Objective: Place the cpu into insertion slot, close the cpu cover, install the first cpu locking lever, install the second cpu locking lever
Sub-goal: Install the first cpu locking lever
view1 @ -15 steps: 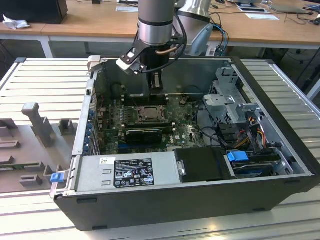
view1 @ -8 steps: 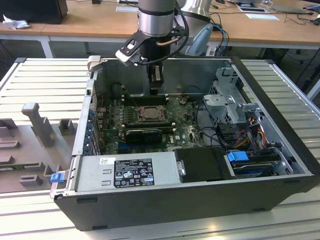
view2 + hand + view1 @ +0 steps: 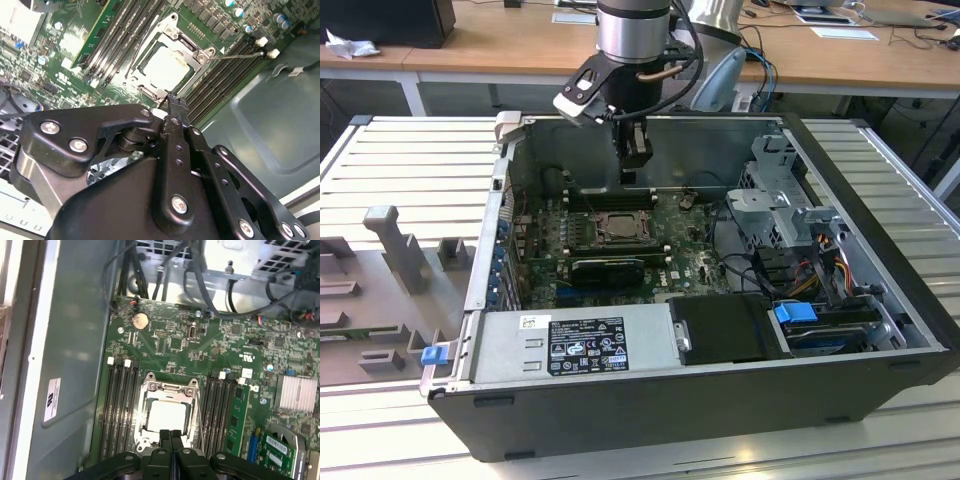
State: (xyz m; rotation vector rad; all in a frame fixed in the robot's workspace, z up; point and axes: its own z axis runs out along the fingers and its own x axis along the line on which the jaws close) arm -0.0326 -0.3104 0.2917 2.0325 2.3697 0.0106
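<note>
**Cpu seated, cover down, levers in doubt**

Nearest us, the gripper [image 3: 170, 434] is clenched, its 2 fingertips pressed together with nothing between them. In the exterior view it hangs above the socket, apart from it. Straight below the fingertips the cpu [image 3: 167, 415] lies flat in the insertion slot [image 3: 619, 228]. Its pale top shows through the window of the cpu cover [image 3: 170, 386], which lies down over it, so we judge those 2 steps done. Beyond the cover's far corner, in the second wrist view, a thin lever [image 3: 235, 55] angles off across the memory slots [image 3: 220, 82]. We take it for unlatched, so at least 1 lever looks left. We cannot tell how the other lever stands.
</note>
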